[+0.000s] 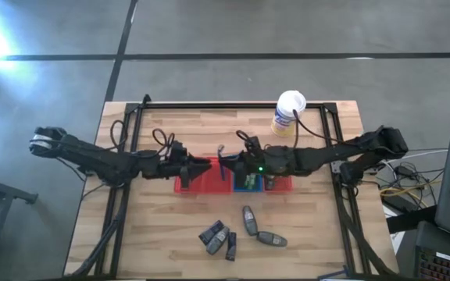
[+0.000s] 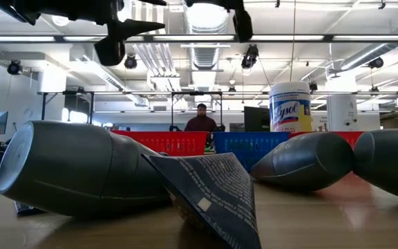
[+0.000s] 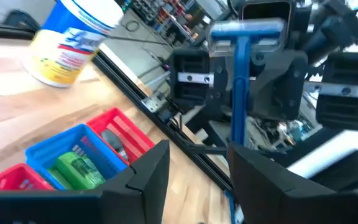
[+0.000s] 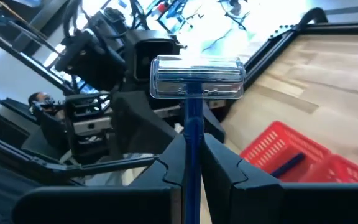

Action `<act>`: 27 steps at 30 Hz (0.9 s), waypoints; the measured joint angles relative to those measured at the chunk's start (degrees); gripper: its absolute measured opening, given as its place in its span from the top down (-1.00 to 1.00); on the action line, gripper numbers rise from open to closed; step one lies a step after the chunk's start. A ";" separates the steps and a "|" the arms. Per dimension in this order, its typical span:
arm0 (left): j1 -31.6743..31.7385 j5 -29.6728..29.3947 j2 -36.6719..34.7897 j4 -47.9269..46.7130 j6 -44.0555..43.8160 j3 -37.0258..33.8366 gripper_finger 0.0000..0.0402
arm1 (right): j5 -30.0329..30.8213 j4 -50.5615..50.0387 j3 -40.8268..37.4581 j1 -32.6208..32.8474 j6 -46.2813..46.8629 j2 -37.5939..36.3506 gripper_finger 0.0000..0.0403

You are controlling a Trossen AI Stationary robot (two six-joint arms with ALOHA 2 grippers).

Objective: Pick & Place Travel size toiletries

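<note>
We see the right hand (image 4: 192,163) pinching the handle of a blue plastic razor with a clear-capped head (image 4: 197,78), held in the air above the row of red and blue mesh baskets (image 1: 244,183) in the middle of the wooden surface (image 1: 162,234). The left hand (image 3: 194,174), fingers spread and holding nothing, faces it from just to the left. Dark grey oval tubes (image 1: 249,219) lie on the near side of the surface, and a green bottle (image 3: 79,171) sits in the blue basket.

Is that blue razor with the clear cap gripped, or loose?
Gripped. The right gripper's dark fingers are shut on the blue razor's handle, holding it above the red mesh basket.
</note>
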 joint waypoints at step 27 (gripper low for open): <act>1.64 7.22 1.97 3.41 3.70 1.40 -0.03 | -4.24 1.26 4.96 -1.89 0.18 5.36 0.84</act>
